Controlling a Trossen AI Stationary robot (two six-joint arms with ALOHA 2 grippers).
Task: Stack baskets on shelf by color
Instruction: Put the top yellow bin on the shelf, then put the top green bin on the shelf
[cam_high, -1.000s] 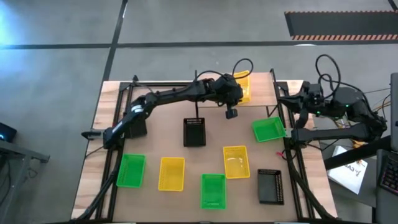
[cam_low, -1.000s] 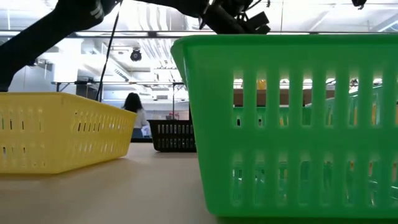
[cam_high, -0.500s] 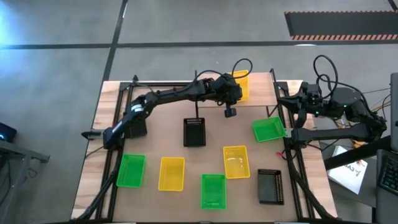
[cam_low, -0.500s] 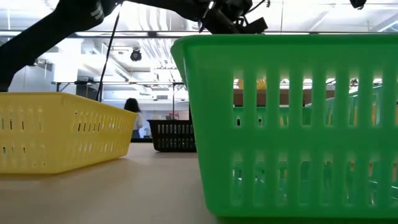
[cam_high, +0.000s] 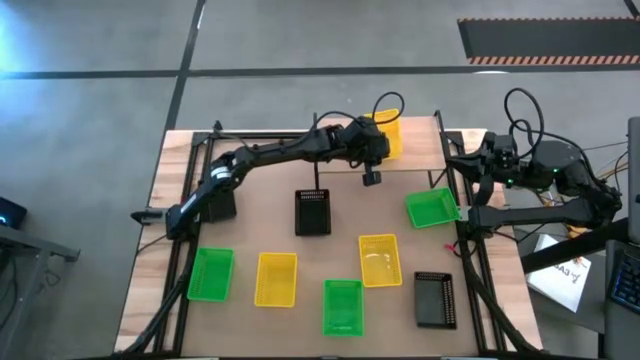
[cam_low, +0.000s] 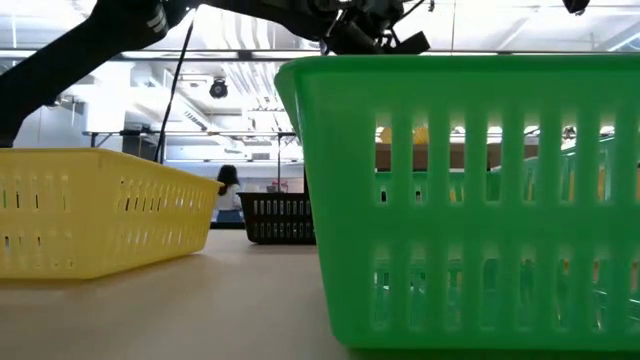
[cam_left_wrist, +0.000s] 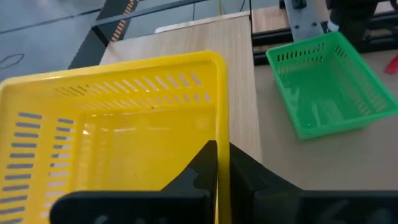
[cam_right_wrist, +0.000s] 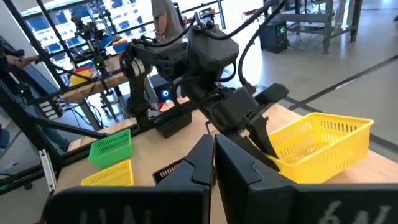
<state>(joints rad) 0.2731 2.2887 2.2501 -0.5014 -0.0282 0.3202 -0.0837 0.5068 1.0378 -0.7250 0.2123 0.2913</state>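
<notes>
The left gripper (cam_left_wrist: 217, 163) is pinched tight on the rim of a yellow basket (cam_left_wrist: 118, 149) near the table's far edge, while the right gripper (cam_right_wrist: 213, 155) hangs pressed together, holding nothing.

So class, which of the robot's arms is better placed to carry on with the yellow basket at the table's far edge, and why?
The left. The left gripper is shut on the wall of the yellow basket, while the right gripper waits over the table's right side, holding nothing.

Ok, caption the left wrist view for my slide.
Left hand gripping a yellow basket's rim, green basket beyond.
</notes>
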